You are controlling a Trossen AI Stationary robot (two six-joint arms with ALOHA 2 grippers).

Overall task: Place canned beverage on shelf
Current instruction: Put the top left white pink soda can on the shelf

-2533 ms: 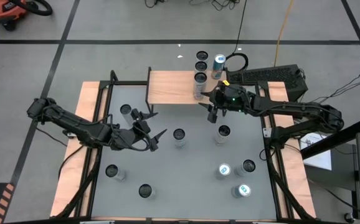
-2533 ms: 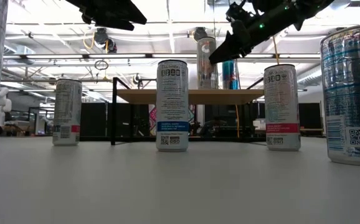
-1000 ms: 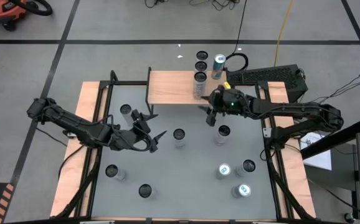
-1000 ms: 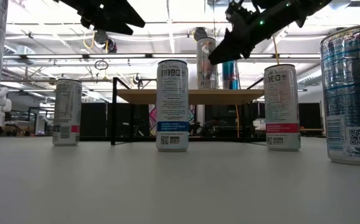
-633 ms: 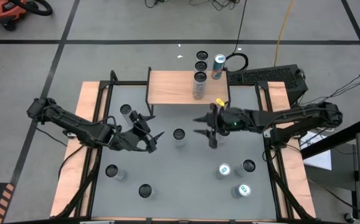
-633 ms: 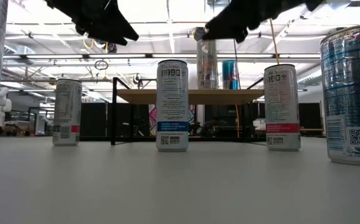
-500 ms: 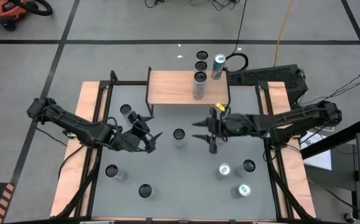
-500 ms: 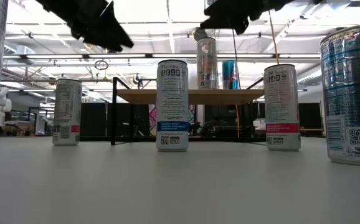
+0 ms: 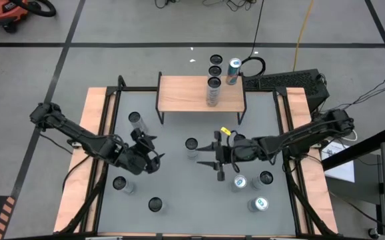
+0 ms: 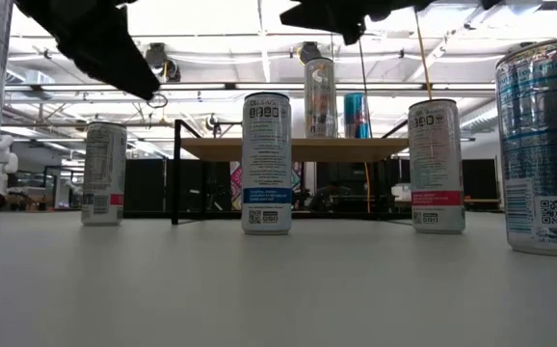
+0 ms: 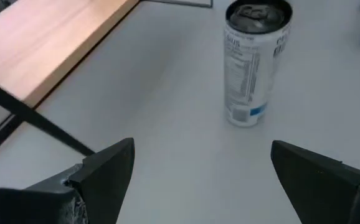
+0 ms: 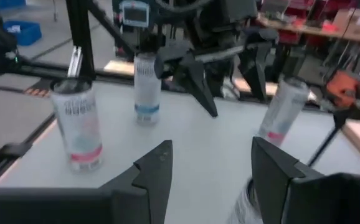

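The shelf [image 9: 186,93], a light wood plank on thin black legs, stands at the table's far edge with four cans upright on it. Several more cans stand on the grey table; a white-and-blue one [image 9: 191,146] is in the middle. My left gripper [image 9: 154,151] hangs open and empty left of that can, which shows between its fingers in the left wrist view [image 11: 253,61]. My right gripper [image 9: 212,162] is open and empty right of the same can, pointing toward the table's left. A can [image 9: 239,141] stands partly under the right arm.
Cans stand at the left [image 9: 134,119], near left [image 9: 119,183], near edge [image 9: 155,204] and in a near-right cluster [image 9: 239,181], [image 9: 266,178], [image 9: 259,203]. Four cans [image 9: 216,65] stand on the shelf. The two grippers face each other across the middle can.
My right gripper has left the cans on the shelf and gone toward the table's near edge and a little left, turning to point at the table's left, still open. My left gripper has drawn back toward the near-left, still open. No can has moved.
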